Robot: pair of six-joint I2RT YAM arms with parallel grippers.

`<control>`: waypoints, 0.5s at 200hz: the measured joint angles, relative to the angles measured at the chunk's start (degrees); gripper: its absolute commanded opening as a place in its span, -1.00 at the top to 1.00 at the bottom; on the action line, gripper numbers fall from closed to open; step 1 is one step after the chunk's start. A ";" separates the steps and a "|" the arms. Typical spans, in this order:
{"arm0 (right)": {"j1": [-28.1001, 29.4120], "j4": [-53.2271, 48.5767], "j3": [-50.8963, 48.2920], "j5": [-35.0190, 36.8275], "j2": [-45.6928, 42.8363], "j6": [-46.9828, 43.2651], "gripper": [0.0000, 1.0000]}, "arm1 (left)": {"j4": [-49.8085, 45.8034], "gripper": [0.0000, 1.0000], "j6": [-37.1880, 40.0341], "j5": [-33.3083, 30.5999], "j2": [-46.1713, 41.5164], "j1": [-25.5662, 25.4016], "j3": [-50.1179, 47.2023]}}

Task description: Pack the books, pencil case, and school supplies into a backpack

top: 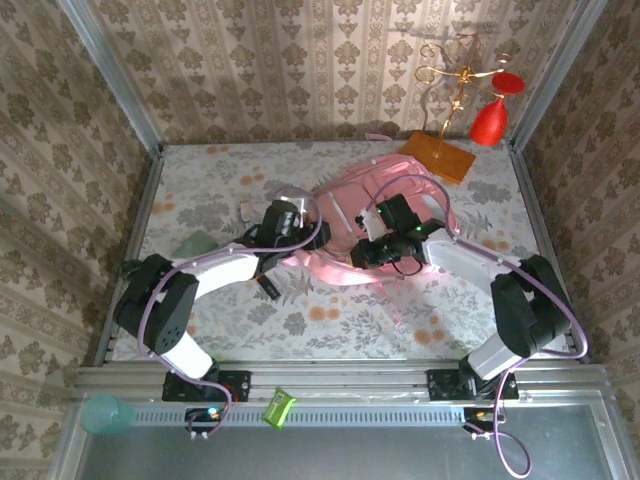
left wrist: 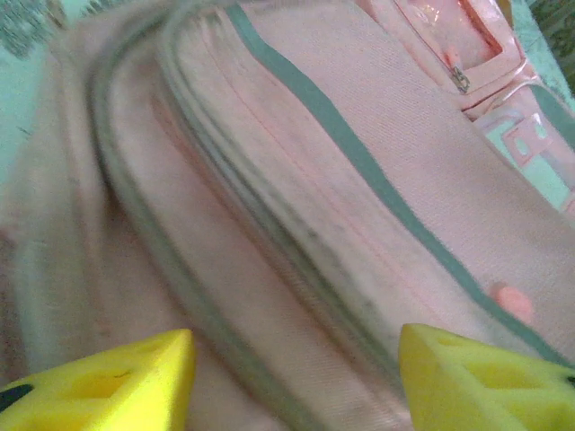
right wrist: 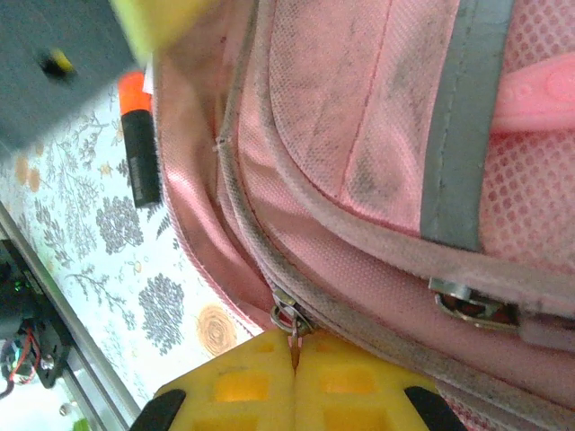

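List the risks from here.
The right gripper pinches only the thin zip pull at its fingertips; it may slip out. The left gripper stands open, holding nothing, so the soft backpack may drag along instead of the zip running. A shifting backpack could knock the pen lying beside it.

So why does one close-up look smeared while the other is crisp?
Left wrist view: the backpack is streaked with blur, worst at left; the left gripper looks sharper. Right wrist view: crisp on the zip pull pinched in the right gripper; the yellow blob top left is out of focus.
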 measured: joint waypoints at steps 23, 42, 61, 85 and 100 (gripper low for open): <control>-2.40 -0.81 -1.75 -0.37 -2.03 -2.86 1.00 | -5.44 -0.28 3.82 1.53 1.46 3.98 5.73; -3.96 -1.88 -2.32 -0.39 -2.86 -4.55 1.00 | -8.07 -0.29 6.25 3.34 6.27 7.13 12.72; -4.90 -2.54 -2.34 -0.37 -3.32 -5.60 1.00 | -10.54 -0.33 8.04 5.22 12.85 8.63 19.89; -5.35 -3.02 -2.34 -0.37 -3.43 -6.40 1.00 | -14.29 -0.42 10.16 9.07 20.61 8.55 27.56; -5.35 -3.02 -2.38 -0.35 -3.43 -6.40 1.00 | -17.46 -0.47 11.87 11.54 25.18 8.17 32.72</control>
